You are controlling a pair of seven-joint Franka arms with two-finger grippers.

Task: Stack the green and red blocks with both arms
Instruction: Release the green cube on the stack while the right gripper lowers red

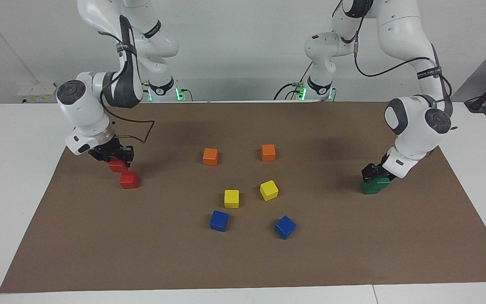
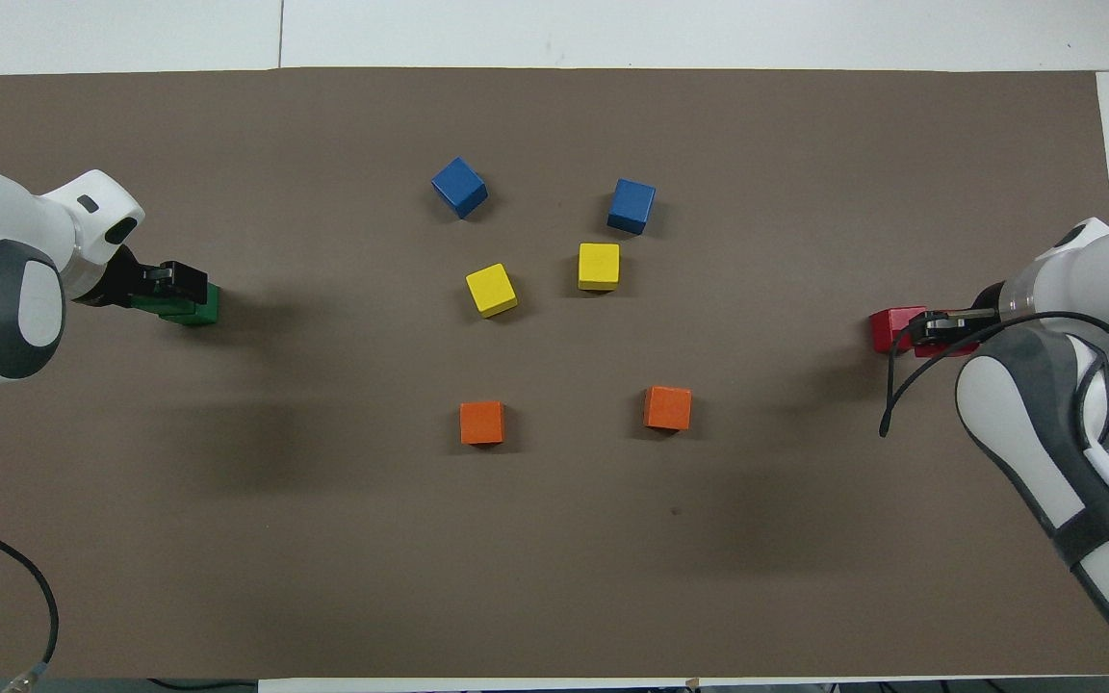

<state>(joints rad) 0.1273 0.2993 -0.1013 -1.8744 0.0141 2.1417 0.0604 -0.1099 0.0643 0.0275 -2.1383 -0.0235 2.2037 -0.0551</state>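
My right gripper [image 1: 115, 158] is shut on a red cube [image 1: 117, 166] and holds it just above the mat at the right arm's end. The cube is beside and slightly above the second red cube [image 1: 129, 180], which lies on the mat. In the overhead view the gripper [image 2: 936, 331] covers the held cube and the lying red cube [image 2: 889, 327] shows next to it. My left gripper [image 1: 375, 173] is open above the green cubes [image 1: 381, 181] at the left arm's end. From overhead the gripper [image 2: 172, 287] half hides the green cubes [image 2: 198, 308].
Two orange cubes [image 1: 210, 156] [image 1: 268, 152], two yellow cubes [image 1: 231, 198] [image 1: 268, 190] and two blue cubes [image 1: 219, 221] [image 1: 285, 227] lie in the middle of the brown mat [image 1: 141, 253], between the two arms.
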